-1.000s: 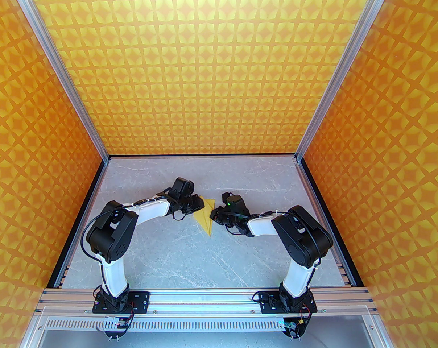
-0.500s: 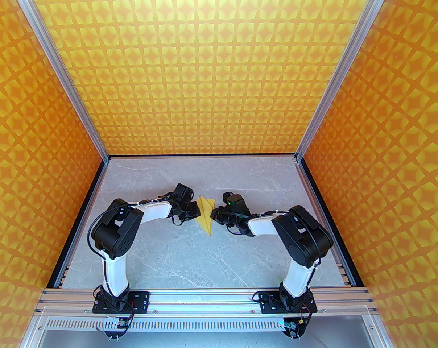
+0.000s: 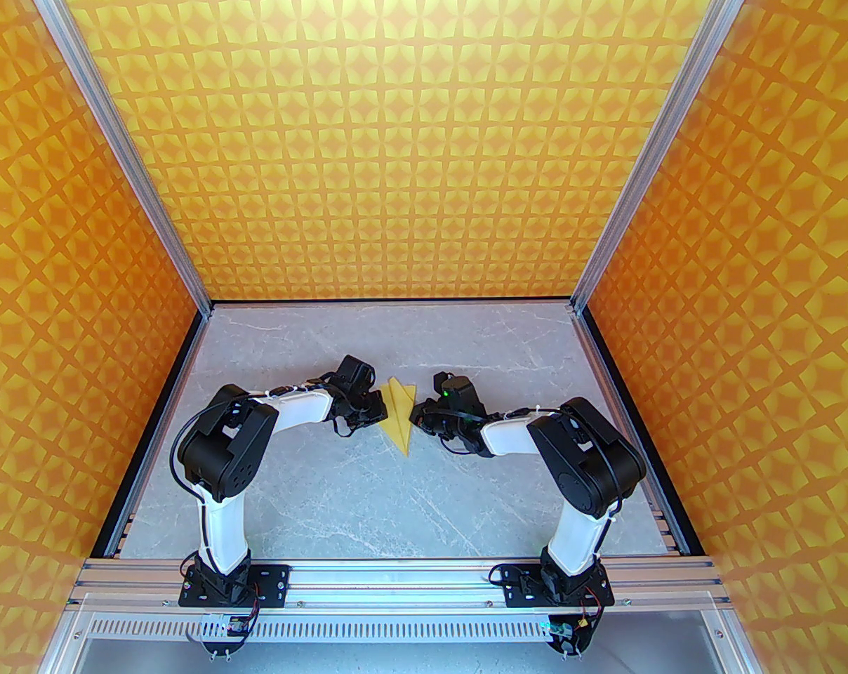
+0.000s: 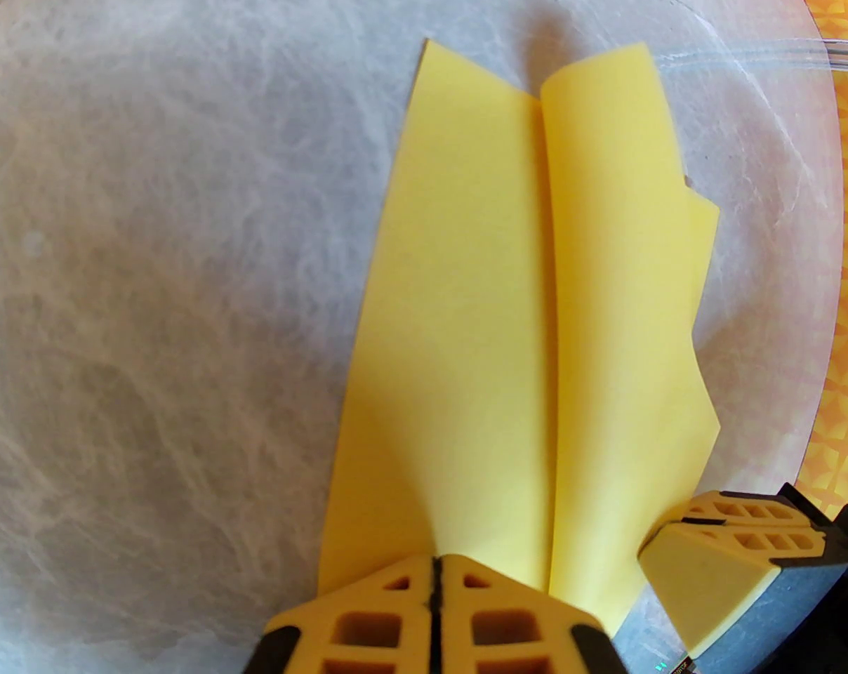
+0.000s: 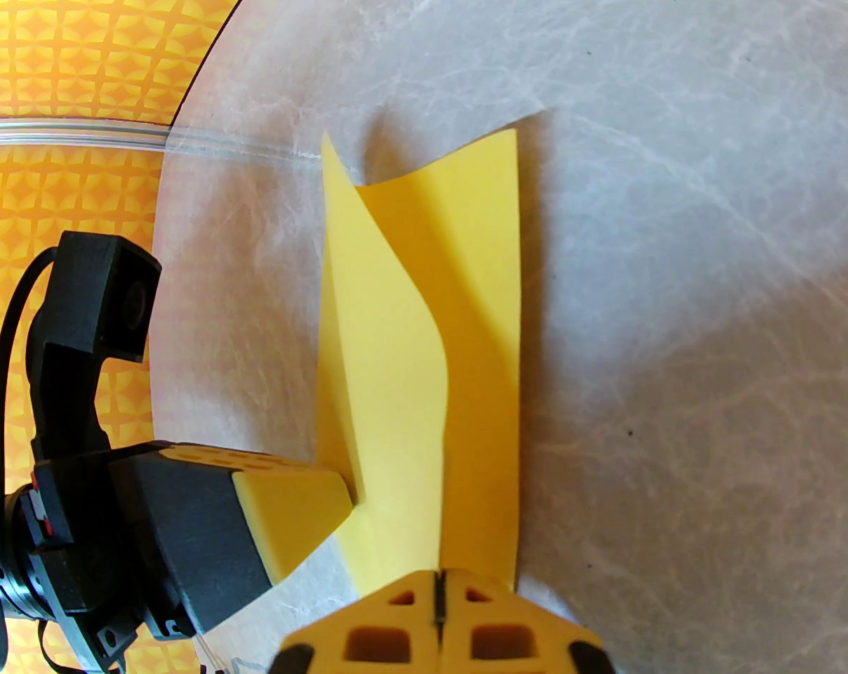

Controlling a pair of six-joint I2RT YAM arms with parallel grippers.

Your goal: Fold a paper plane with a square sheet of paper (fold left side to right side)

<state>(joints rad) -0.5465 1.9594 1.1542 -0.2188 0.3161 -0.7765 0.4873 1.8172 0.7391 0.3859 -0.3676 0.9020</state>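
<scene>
Paper plane (image 3: 399, 415), centre frame, held for folding.
Left gripper (image 4: 436, 573) and right gripper (image 5: 438, 583) each clench one side; align edges before creasing.

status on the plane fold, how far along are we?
Done: the paper plane already has its sharp point and central ridge, and rests on the table. In hand: the left gripper and the right gripper are each shut on a flap, at opposite sides. Left: the left half is not yet laid over the right; the two flaps stand apart.
</scene>
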